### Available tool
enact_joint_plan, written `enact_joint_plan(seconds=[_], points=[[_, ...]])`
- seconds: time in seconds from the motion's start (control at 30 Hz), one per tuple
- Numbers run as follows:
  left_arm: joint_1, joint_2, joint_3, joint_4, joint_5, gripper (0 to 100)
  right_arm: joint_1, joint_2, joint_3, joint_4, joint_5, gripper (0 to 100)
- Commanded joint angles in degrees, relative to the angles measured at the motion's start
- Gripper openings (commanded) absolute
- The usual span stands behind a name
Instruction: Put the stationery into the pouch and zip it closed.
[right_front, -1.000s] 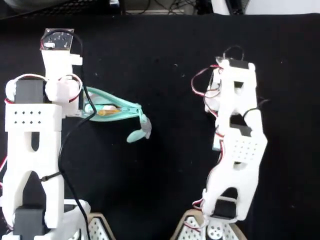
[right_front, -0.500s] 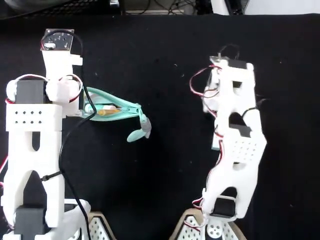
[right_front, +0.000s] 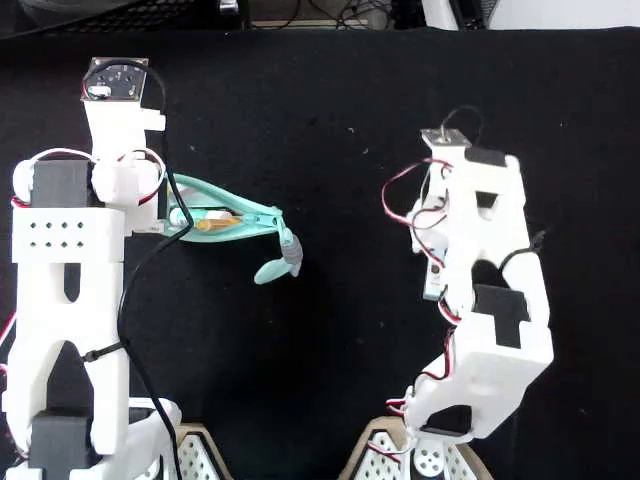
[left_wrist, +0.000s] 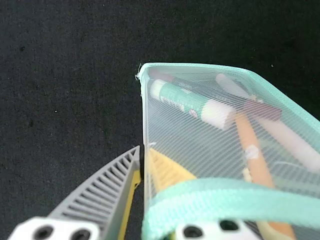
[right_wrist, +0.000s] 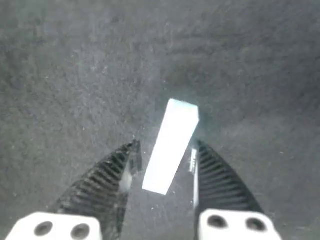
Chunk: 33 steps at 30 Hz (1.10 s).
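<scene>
A teal mesh pouch lies left of the middle of the black table, its zip pull at the right end. My left gripper is shut on the pouch's left end. In the left wrist view the pouch holds a glue stick, an orange pencil and a white pen, with the left gripper clamped on its edge. A small white eraser lies slanted between the fingers of my right gripper, which stand apart on either side of it. The eraser peeks out beside the right arm.
The black cloth covers the whole table. Both arm bases stand at the near edge. A square circuit board tops the left arm at the far left. Bare cloth stretches between the arms.
The right arm has changed its pose: its wrist end shifted slightly toward the near side and its elbow swung toward the near right. The left arm and the pouch have not moved.
</scene>
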Motion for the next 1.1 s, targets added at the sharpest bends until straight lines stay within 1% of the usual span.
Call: enact_joint_plan(seconds=[0.0,0.23,0.27,0.33,0.4,0.47,0.6,0.7,0.77,0.83,0.87,0.97,1.0,1.07], points=[[-0.1,1.8,4.0,-1.1,0.0,3,-1.1,-0.2,0.1,-3.3,-2.5,14.2],[-0.1,1.8,4.0,-1.0,0.0,3,-1.1,9.2,-5.2,-4.7,-2.5,13.4],[-0.1,1.8,4.0,-1.0,0.0,3,-1.1,10.3,-6.0,-4.7,-2.5,11.4],[-0.1,1.8,4.0,-1.0,0.0,3,-1.2,10.7,-7.1,-4.7,-2.5,1.7],[-0.1,1.8,4.0,-1.0,0.0,3,-1.9,8.9,-7.3,-4.4,-2.4,2.3],[-0.1,1.8,4.0,-1.0,0.0,3,-4.1,5.1,-7.1,-3.7,-2.4,1.3],[-0.2,1.8,4.0,-1.0,0.0,3,-10.6,-5.2,-3.3,-3.5,-1.7,1.2],[-0.4,1.8,4.0,-1.0,0.0,3,-14.6,-11.1,1.0,-6.0,-1.9,1.2],[-0.5,1.8,4.0,-1.0,0.0,3,-15.5,-12.6,4.4,-9.0,-1.8,1.2],[-0.5,1.8,4.0,-0.9,0.0,3,-15.6,-12.0,6.8,-11.9,-1.7,2.7],[-0.5,1.8,4.0,-0.9,0.0,3,-15.5,-11.3,7.8,-13.2,-1.6,5.2],[-0.3,1.8,4.0,-0.9,0.0,3,-15.6,-8.1,8.7,-15.2,1.0,17.0],[-0.3,1.8,4.0,-0.8,0.0,3,-15.6,-7.3,8.7,-15.4,2.0,19.4],[-0.3,1.8,4.0,-0.7,0.0,3,-15.6,-5.9,8.6,-16.5,2.5,18.9]])
